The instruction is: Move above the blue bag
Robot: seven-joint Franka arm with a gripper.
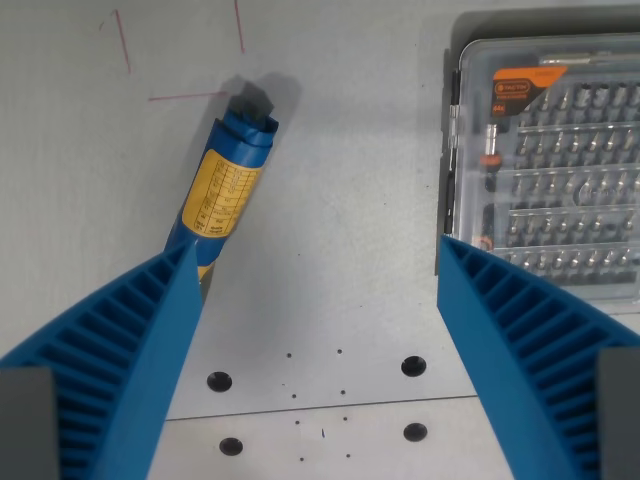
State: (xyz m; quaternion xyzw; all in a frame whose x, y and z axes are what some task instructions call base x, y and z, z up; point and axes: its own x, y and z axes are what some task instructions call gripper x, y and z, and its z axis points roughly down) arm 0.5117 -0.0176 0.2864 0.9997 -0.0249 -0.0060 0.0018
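Gripper [315, 260] fingers spread wide apart, holding nothing, one blue ribbed finger [120, 360] at the lower left of the frame and the other at the lower right. At the upper left, thin red pen lines [125, 45] mark the grey table [340, 180]. Just below them lies the blue bag [225, 185], rolled into a tilted tube, its lower end hidden behind the left finger. Its yellow label carries small print too fine to read. Because the bag sits left of centre, a sideways move made too low could knock the left finger into it and roll it away. At the upper right, a clear case of screwdriver bits [550, 160] has an orange sticker, unreadable.
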